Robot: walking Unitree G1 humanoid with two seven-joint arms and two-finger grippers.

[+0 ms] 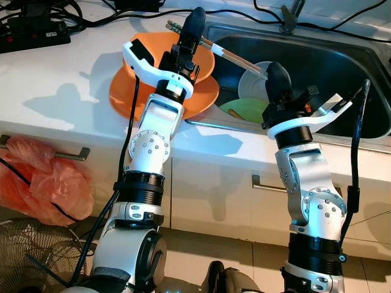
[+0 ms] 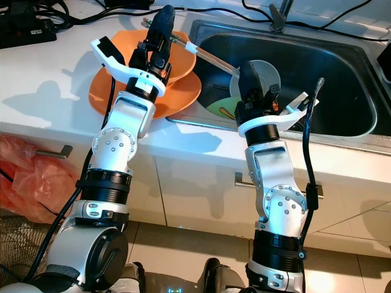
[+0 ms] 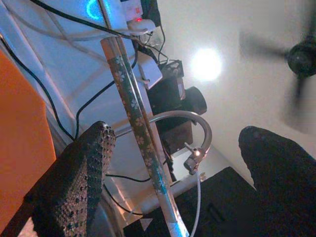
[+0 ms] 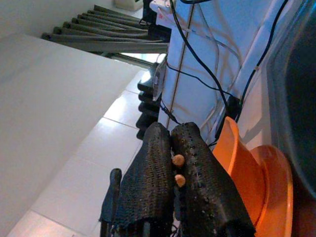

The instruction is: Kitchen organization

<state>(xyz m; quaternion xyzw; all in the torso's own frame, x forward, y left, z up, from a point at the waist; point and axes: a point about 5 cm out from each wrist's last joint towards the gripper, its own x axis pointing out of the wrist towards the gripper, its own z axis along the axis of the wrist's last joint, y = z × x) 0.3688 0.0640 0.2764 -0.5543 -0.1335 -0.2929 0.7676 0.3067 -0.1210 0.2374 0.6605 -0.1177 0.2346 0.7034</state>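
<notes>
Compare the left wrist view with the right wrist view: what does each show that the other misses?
Left wrist view: the left gripper open around patterned chopsticks, plus the faucet and a ceiling light. Right wrist view: the right gripper shut on the chopsticks' ends, plus the orange plate. Shared: the orange bowl and black cables.

two chopsticks, two orange dishes

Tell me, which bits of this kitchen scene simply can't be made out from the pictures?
- Sink floor near the white bowl: the right gripper covers it in the eye views.
- Orange bowl inside: largely hidden by the left gripper.
- Chopsticks: far ends cut off by the left wrist view's edges.
- Ceiling fan: blurred.
</notes>
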